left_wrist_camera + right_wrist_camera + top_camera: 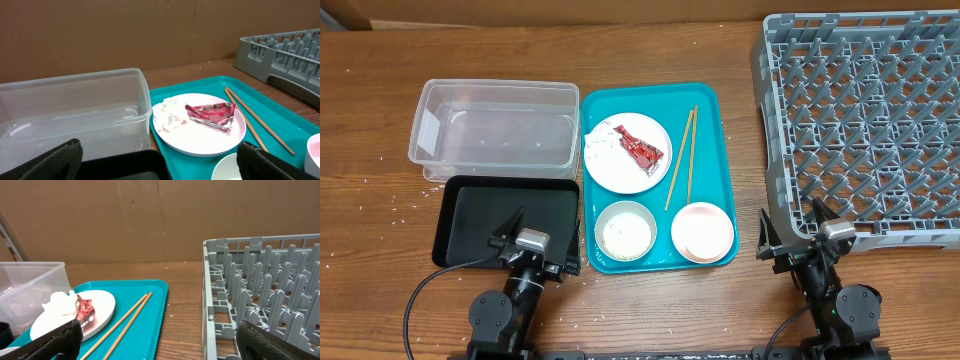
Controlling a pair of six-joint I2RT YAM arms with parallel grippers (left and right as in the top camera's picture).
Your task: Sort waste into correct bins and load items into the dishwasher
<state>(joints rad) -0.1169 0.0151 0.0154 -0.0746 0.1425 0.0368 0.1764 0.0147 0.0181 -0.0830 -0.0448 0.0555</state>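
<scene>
- Left claw (pixel 159 150) spread wide, empty, at the black tray's (pixel 480 210) near edge.
- Right claw (pixel 160 329) gapes too, by the grey rack (pixel 860 110).
- Red wrapper (pixel 640 150) sits on the plate (pixel 610 172).

The two dark fingers (pixel 47 162) of the left gripper (pixel 160 147) sit in the near corners, spread wide apart with nothing between them. Between them lies the edge of a black tray (pixel 120 167). Beyond it, on the left, stands a clear plastic tub (pixel 75 115). Just right of the tub, a teal tray (pixel 295 117) carries a white plate (pixel 200 137) holding a crumpled red wrapper (pixel 210 112) and, touching its left end, a white tissue wad (pixel 167 114). Two wooden chopsticks (pixel 257 120) lie side by side right of the plate. A white bowl's rim (pixel 225 170) shows near, a pale pink dish (pixel 313 152) at the right edge. A grey dish rack (pixel 285 52) rests on the bench (pixel 175 72), far right.
</scene>
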